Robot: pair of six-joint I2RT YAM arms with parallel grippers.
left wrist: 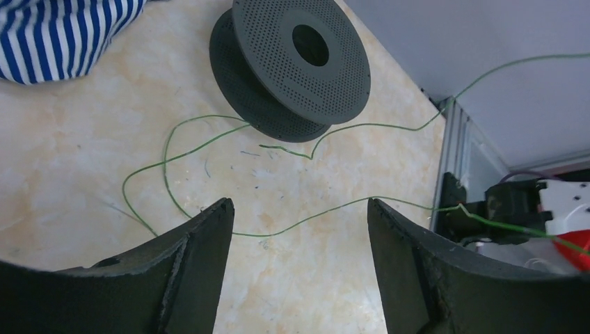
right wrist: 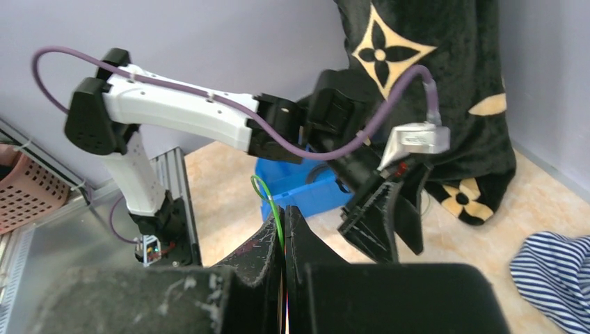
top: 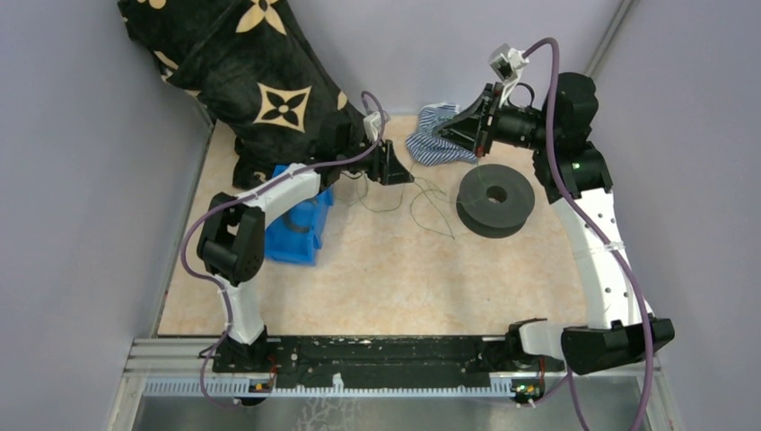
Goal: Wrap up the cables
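Top external: tan table [top: 377, 287], grey walls on the left, right and far sides, metal rail [top: 395, 355] along the near edge where my bases sit. Black blanket [top: 242, 72] with gold flower motifs is piled in the far-left corner and drapes down to a blue bin [top: 301, 229] beside my left arm. Dark grey spool [top: 495, 199] lies flat right of centre, near my right arm. Blue-white striped cloth [top: 435, 144] is bunched at the far side, just beyond the spool.

My left gripper [left wrist: 299, 209] hangs low mid-table, jaws wide apart, holding nothing. My right gripper [right wrist: 284, 216] is raised over the striped cloth, jaws pressed together, pinching the cables [left wrist: 306, 219].

The cables are thin green wire in loose loops on the table between the left gripper and the spool. Left wrist: one strand crosses right under the gap of my open jaws, another reaches the spool's rim, another lifts off toward the right. Right wrist: a green loop comes out of my closed fingertips.

Bare tabletop runs from the loops back to the rail. Bin and blanket crowd the left, spool the right.
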